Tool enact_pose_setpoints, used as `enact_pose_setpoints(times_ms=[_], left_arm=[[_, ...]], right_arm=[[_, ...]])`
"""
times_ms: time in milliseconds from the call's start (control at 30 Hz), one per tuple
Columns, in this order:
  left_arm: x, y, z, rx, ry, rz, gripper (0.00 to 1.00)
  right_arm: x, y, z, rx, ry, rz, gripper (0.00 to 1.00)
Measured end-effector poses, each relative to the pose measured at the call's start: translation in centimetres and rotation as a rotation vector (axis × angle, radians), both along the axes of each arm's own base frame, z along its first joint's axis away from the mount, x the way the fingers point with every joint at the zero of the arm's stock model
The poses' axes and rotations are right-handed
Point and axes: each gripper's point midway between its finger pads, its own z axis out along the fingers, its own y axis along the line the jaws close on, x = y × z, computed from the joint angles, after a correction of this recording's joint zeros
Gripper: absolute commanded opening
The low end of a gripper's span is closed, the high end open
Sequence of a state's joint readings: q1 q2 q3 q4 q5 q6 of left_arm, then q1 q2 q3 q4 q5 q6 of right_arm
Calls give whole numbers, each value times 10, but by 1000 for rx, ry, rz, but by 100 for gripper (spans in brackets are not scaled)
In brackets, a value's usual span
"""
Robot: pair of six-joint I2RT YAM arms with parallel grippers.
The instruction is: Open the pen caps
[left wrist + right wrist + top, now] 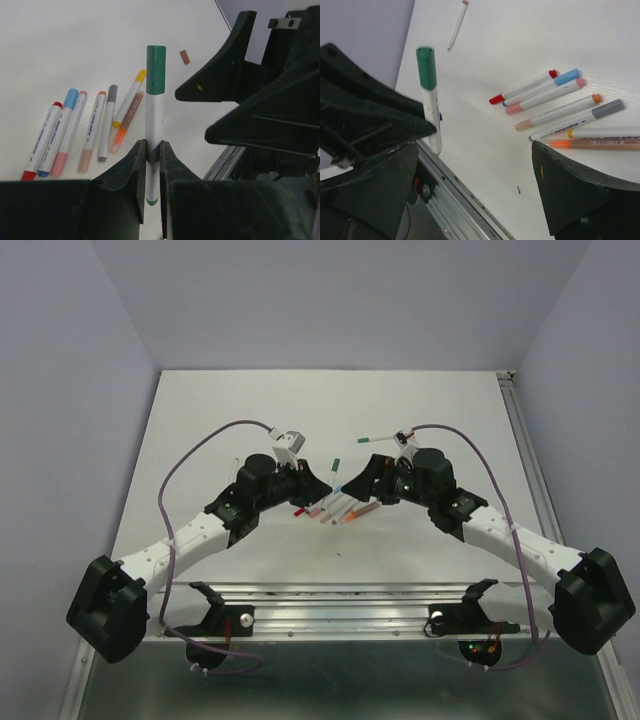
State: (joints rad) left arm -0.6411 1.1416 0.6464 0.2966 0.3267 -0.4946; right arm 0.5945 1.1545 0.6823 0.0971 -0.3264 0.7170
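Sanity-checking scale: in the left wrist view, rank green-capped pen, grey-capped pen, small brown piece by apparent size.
1. green-capped pen, though it is nearest the camera
2. grey-capped pen
3. small brown piece

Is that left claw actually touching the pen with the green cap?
Touching. The left wrist view shows the left gripper with its jaws pressed against both sides of the pen, with no gap showing.

Left jaws pinched, right jaws spread.

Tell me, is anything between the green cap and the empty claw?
No; the left wrist view shows only a gap between green cap and open right gripper.
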Motion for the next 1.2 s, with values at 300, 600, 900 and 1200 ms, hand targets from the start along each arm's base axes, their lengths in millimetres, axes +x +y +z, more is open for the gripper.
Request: enact_pose_setpoints(times_ms=[300, 600, 900, 1200], left_arm=[[-34, -11, -6, -36, 37, -82, 0], [-43, -19, 7, -80, 14, -105, 0], [-45, -22, 6, -80, 17, -110, 0], [-47, -24, 6, -78, 15, -113, 0]], right_arm=[[23, 11, 10, 34, -2, -116, 85], [30, 27, 25, 86, -5, -123, 59], [27, 35, 21, 87, 14, -110, 34], [28, 37, 24, 87, 8, -114, 12]])
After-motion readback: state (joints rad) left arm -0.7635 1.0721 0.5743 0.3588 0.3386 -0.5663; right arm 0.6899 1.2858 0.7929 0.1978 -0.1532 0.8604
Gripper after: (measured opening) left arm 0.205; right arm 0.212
